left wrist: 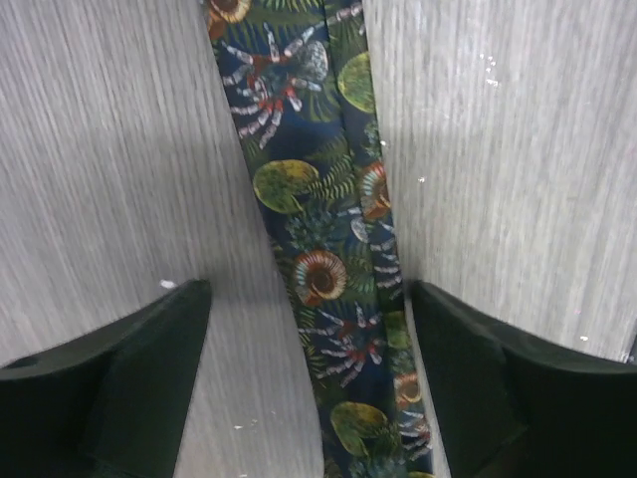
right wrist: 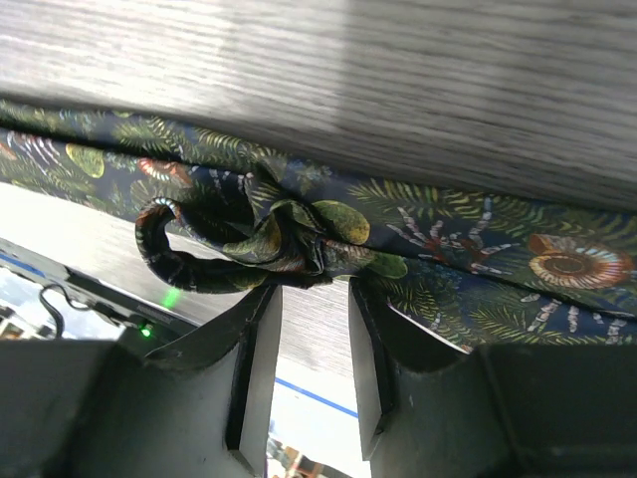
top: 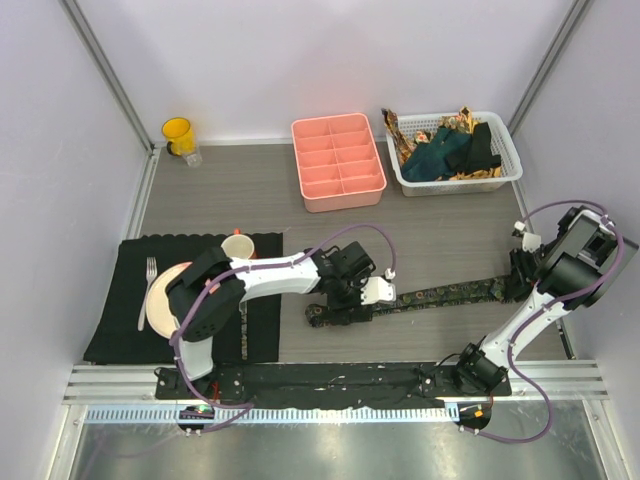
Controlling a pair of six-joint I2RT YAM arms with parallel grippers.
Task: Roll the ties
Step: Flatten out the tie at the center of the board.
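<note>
1 patterned tie [top: 440, 293] lies mid-frame: left fingers [left wrist: 149, 368] wide astride it, right fingers [right wrist: 249, 349] narrow at its curled end, grip unclear, so roll tight, edges aligned.

On my left I see a black placemat [top: 120, 300] on the grey counter [top: 240, 200], carrying a fork [top: 147, 290], a pale plate [top: 160, 300] just beside it and a cream mug [top: 238, 246] at the mat's far edge. Along the back stand a yellow cup [top: 178, 135], a pink divided tray [top: 345, 200] and a white slotted basket [top: 455, 183].
</note>
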